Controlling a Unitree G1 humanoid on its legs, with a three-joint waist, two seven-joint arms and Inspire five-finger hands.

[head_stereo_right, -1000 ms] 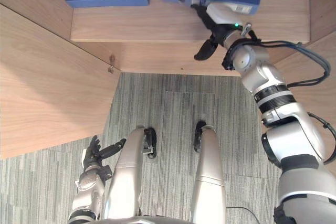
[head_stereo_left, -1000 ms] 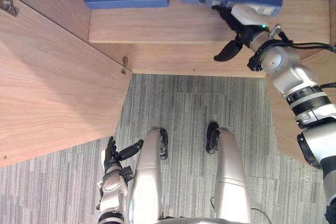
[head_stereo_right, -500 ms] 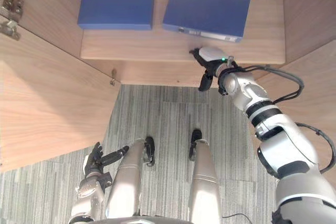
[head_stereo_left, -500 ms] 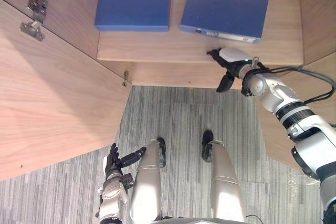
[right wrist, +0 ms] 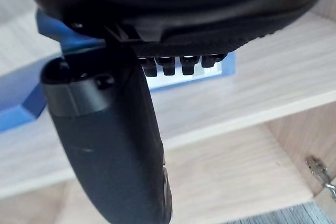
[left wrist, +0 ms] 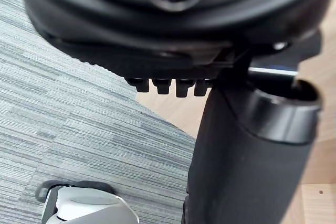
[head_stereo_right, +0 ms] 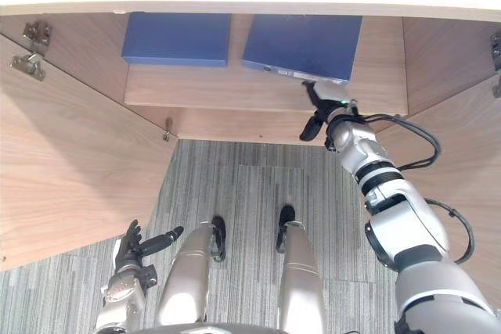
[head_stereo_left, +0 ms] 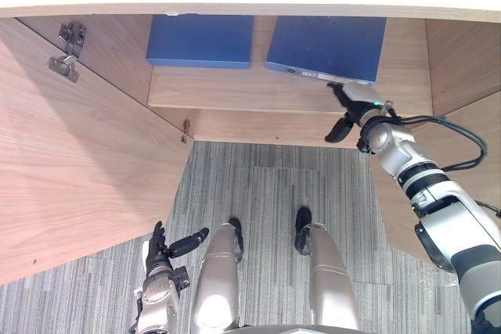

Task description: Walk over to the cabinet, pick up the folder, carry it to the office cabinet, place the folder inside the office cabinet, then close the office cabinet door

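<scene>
Two blue folders lie flat on the shelf [head_stereo_left: 235, 95] inside the open wooden cabinet: one on the left [head_stereo_left: 201, 39], one on the right [head_stereo_left: 325, 44] with a pale label on its front edge. My right hand [head_stereo_left: 354, 104] reaches to the right folder's front right corner, fingers straight and thumb hanging down over the shelf's edge; it holds nothing. In the right wrist view the thumb [right wrist: 115, 145] stands before the blue folder [right wrist: 26, 98] and its label. My left hand [head_stereo_left: 160, 254] hangs low at my side, open.
The cabinet's left door [head_stereo_left: 78, 162] stands wide open with hinges [head_stereo_left: 66, 48] showing on the side wall. The right door [head_stereo_right: 470, 154] is open too, close beside my right arm. Grey striped carpet [head_stereo_left: 258, 185] lies below the cabinet.
The whole picture has shifted, showing more of the cabinet's top. My right hand came off the right folder's front edge, drew back to the shelf's lip, and now stands just before the folder's corner.
</scene>
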